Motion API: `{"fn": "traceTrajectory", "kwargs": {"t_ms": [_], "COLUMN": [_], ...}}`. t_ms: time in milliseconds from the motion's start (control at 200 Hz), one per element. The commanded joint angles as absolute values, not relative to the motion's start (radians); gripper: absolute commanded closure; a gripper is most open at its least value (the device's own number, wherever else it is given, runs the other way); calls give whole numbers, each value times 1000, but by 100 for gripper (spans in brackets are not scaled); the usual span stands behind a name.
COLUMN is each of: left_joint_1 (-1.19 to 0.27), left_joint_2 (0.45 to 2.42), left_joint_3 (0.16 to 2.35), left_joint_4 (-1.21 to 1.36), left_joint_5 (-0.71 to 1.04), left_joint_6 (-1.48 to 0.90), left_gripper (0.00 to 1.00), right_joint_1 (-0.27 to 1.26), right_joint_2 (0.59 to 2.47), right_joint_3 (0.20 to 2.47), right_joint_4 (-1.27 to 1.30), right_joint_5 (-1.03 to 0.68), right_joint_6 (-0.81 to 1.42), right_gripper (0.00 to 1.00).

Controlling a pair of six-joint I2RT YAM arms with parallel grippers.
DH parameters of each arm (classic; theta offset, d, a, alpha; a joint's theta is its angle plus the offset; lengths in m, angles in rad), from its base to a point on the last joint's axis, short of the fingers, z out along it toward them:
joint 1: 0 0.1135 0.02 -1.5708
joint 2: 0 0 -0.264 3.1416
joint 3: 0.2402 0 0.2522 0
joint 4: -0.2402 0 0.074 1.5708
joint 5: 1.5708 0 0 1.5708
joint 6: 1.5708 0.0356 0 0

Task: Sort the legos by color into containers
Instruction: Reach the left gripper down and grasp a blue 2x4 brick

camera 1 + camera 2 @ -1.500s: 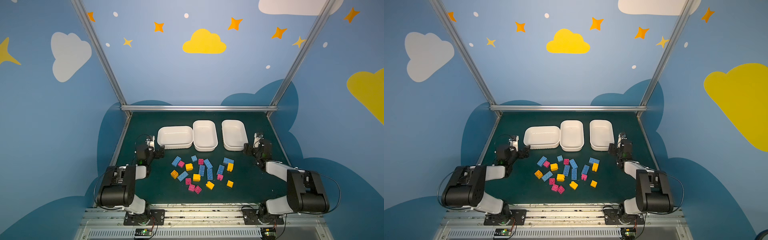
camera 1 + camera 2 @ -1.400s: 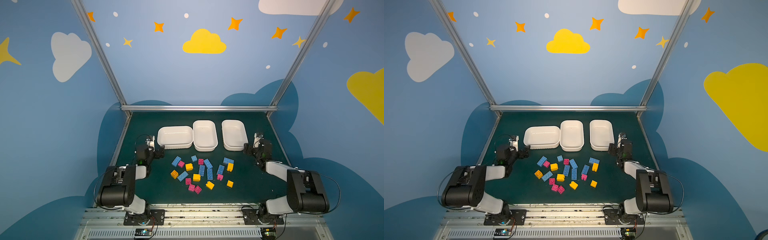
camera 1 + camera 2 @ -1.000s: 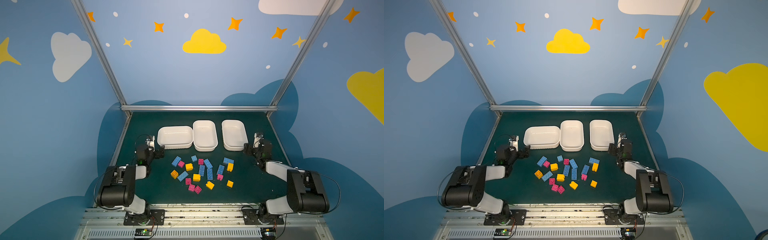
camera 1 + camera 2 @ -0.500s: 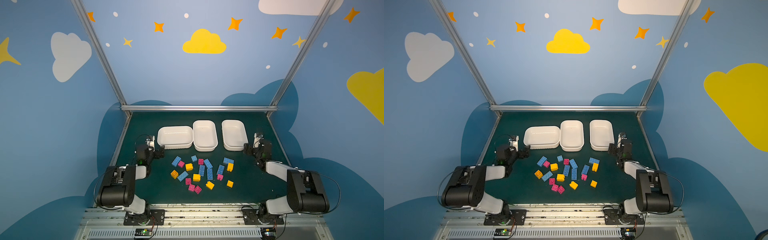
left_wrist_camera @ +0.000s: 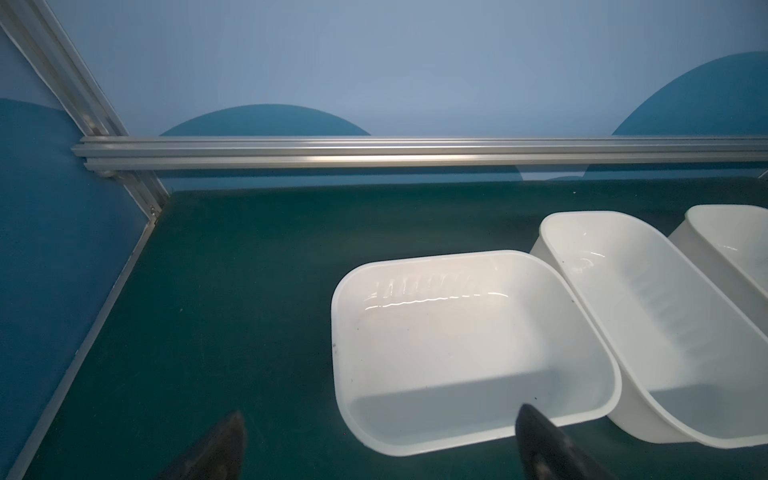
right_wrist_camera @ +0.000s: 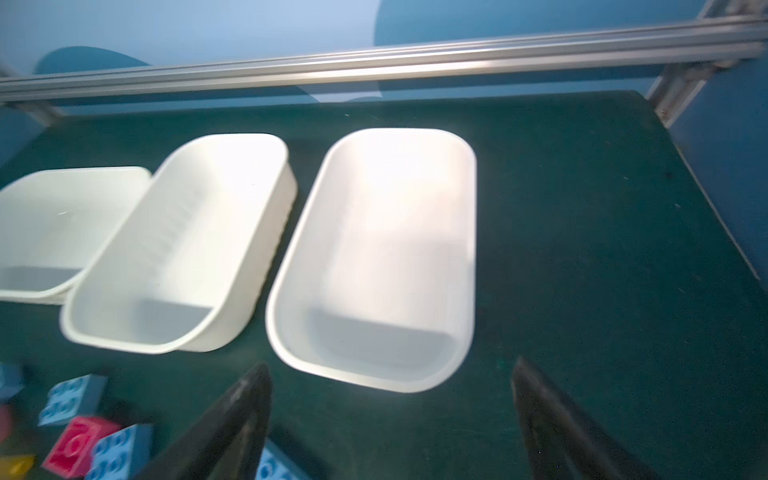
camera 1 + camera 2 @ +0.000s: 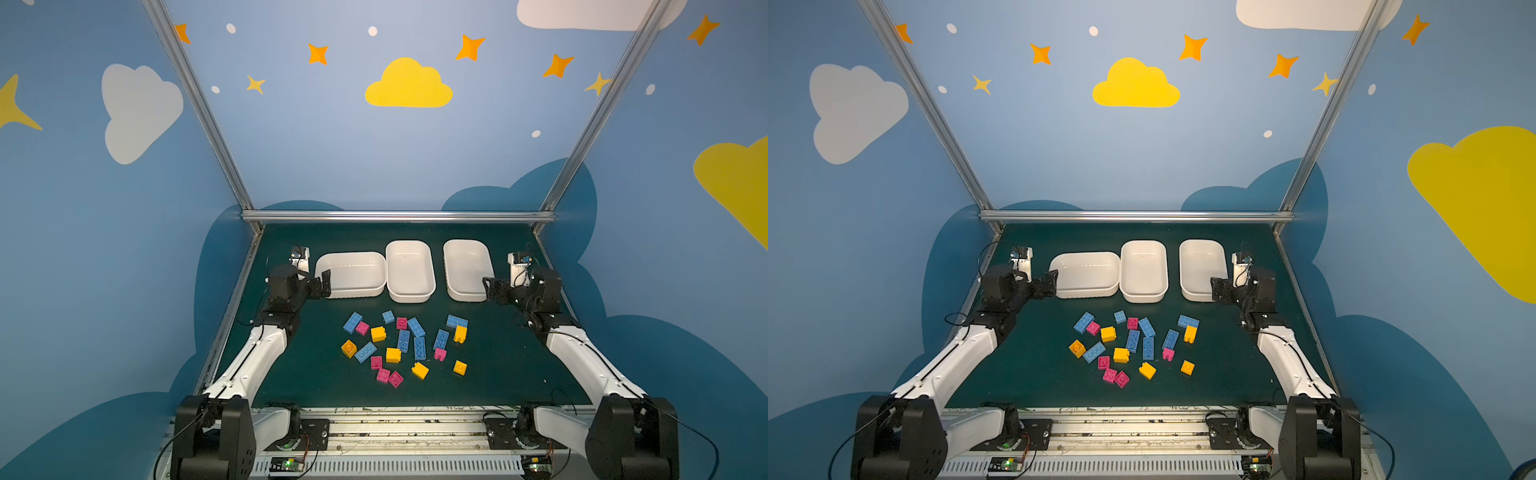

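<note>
Nearest, in the lower centre of a top view, the legos (image 7: 419, 348) lie scattered loose on the dark green worktop (image 7: 316, 374). The long flat blue ones (image 7: 403, 340) are mostly in the middle of the heap. Chunky yellow ones (image 7: 393, 355) are dotted among them and out to its lower right. Of the small pink ones (image 7: 382, 375), three are bunched at the heap's lower edge. Every brick is on the worktop, short of the containers (image 7: 1144, 270).

Farther back, at mid-height, the left fingers (image 5: 220, 449) sit at the left end of the left tray (image 7: 351, 274), spread wide with nothing between them. In the left wrist view one tip overlaps that tray's near rim; whether it touches cannot be told. The right fingers (image 6: 232, 419) sit at the lower right corner of the right tray (image 7: 465, 268), likewise spread wide and empty.

The three white containers stand in a row across the centre. The left tray lies with its long side across the frame, while the middle tray (image 7: 410, 270) and the right one run front to back. Left and middle touch rim to rim, and a narrow strip of worktop shows between middle and right. All three are empty, showing only bare glossy floors. Beyond them a metal rail (image 7: 399, 216) closes off the worktop.
</note>
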State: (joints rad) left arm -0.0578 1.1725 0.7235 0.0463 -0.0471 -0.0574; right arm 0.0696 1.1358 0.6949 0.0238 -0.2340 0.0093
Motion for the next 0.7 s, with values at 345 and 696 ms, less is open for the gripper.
{"fn": "traceTrajectory", "kwargs": {"t_ms": [345, 696], "left_joint_1": [-143, -277], "left_joint_2": [1199, 1365], "left_joint_3": [845, 823], "left_joint_4": [-532, -466], "left_joint_5": [188, 118], "left_joint_6": [142, 225], "left_gripper": [2, 11], "right_joint_1": [324, 484], "right_joint_2": [1021, 1057], "right_joint_3": [754, 762], "right_joint_4": [-282, -312], "right_joint_5": [-526, -467], "right_joint_6": [-36, -29], "right_gripper": [11, 11]}}
